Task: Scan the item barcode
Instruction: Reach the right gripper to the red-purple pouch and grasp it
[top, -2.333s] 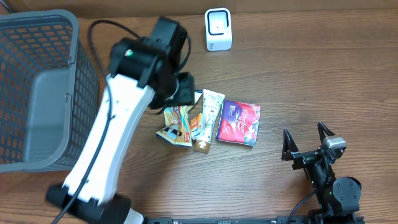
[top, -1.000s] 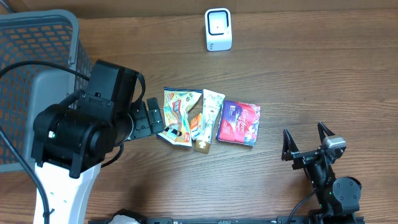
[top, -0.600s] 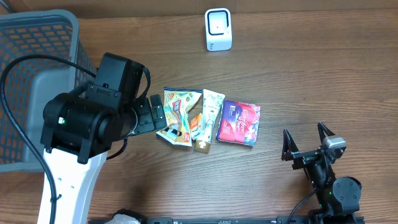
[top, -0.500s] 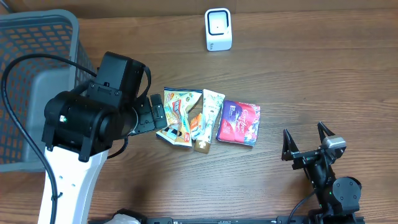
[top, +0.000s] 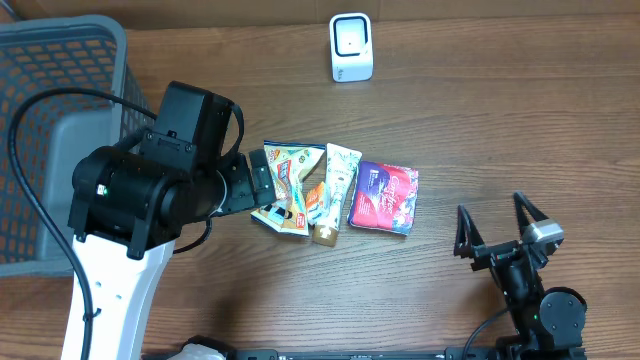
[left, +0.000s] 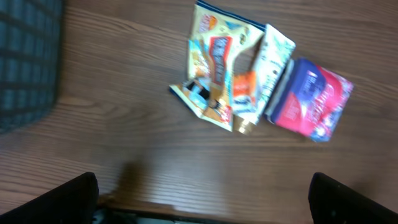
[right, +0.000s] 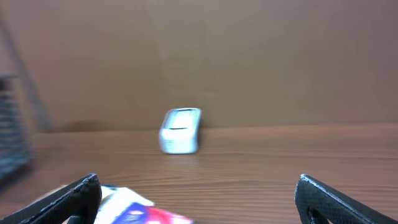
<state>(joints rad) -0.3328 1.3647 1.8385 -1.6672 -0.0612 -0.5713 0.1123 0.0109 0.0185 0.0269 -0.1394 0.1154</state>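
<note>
Yellow snack pouch (top: 287, 183), white tube (top: 338, 178), purple packet (top: 386, 197) flat side by side, white scanner (top: 351, 47) upright beyond

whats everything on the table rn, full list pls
basket: one, grey mesh, far left edge
barcode scanner: one, white, top centre, standing alone
snack pouch: one, yellow, left end of the central pile
tube: one, cream, middle of the pile, beside the pouch
packet: one, purple and red, right end of the pile
table: one, brown wood, under everything
left arm: one, black and white, just left of the pile, jaws open and empty
right arm: one, black, lower right, jaws open and empty
</note>
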